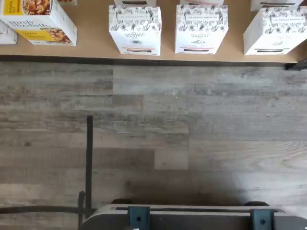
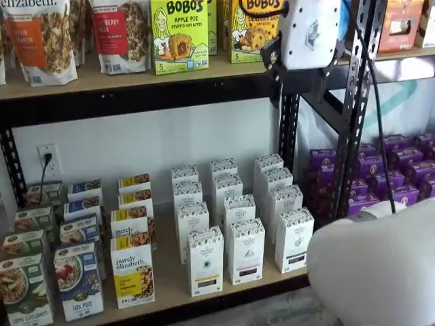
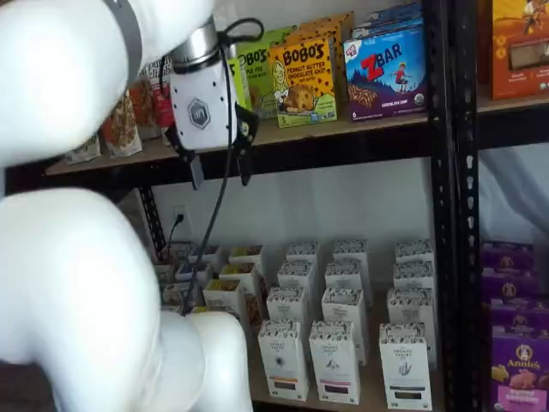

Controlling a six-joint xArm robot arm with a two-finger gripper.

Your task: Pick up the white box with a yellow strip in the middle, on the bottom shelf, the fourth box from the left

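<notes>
The wrist view looks down on the front edge of the bottom shelf [image 1: 96, 48] and on a floor [image 1: 192, 134] of grey, weathered-looking planks, which neither shelf view shows properly. In it the white box [image 1: 135, 29] shows its speckled patterned top and a pale yellowish strip low on its front. The two like cartons to its right carry darker strips.

Both shelf views show the hand [image 3: 220, 167]. It has a white body and two black fingers pointing down with a plain gap between them, and nothing is in them. It hangs level with the upper shelf, well above the white box [image 3: 284, 360]. A black cable [image 3: 214, 223] trails down beside it.

In both shelf views the white box [image 2: 206, 261] stands upright at the near end of its column on the light-tan board of the bottom shelf [image 2: 170, 278]. More tall narrow white cartons stand in columns behind it and to its right. Just to its left stands a wider granola box [image 2: 132, 278] with a yellow panel, and further left are cereal boxes [image 2: 78, 280] in blue and green.

The robot's bulky, smooth white arm [image 3: 77, 283] fills the near left of one shelf view and hides the left part of the shelf there. A black perforated upright [image 2: 353, 102] stands to the right of the white cartons, with purple boxes [image 2: 401, 170] beyond it. Yellow snack-bar boxes [image 2: 179, 34] line the upper shelf. A wall socket [image 2: 47, 159] sits on the white wall behind.
</notes>
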